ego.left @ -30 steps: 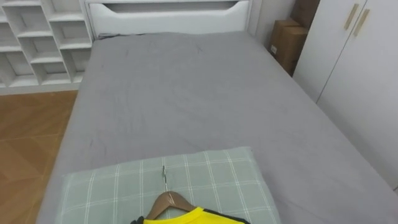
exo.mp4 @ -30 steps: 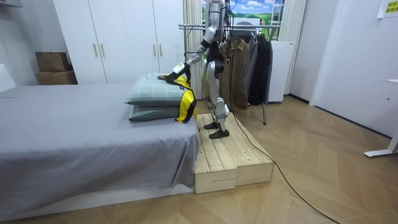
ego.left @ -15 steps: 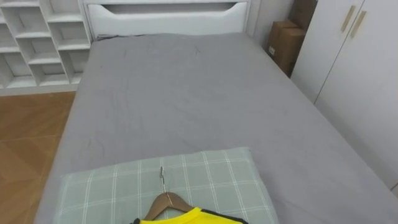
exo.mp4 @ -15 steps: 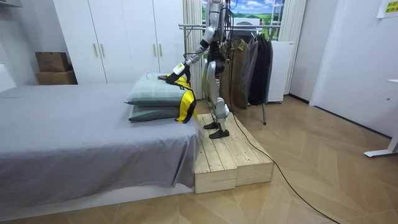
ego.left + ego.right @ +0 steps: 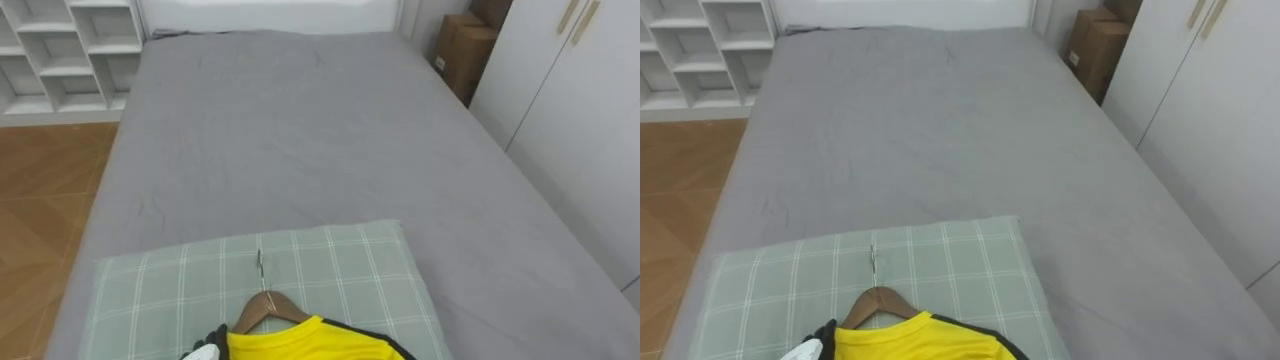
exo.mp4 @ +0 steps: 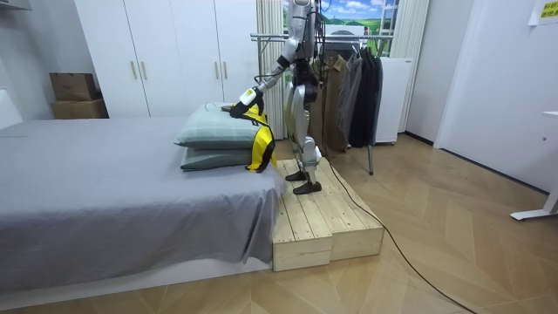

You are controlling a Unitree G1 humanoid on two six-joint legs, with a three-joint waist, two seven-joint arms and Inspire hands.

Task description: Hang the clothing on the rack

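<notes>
Yellow garment (image 5: 300, 343) with black trim, brown wooden hanger (image 5: 266, 299), green-and-white checked pillow (image 5: 340, 270), plain grey bedsheet (image 5: 290, 140).

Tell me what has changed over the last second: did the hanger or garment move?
Mostly the head camera tipped down, so the whole eye view slid. The left robot hand now shows beside the wooden hanger, at the shoulder of the yellow garment. Hanger, garment and checked pillow lie as before; the robot stands on the wooden platform as before.
</notes>
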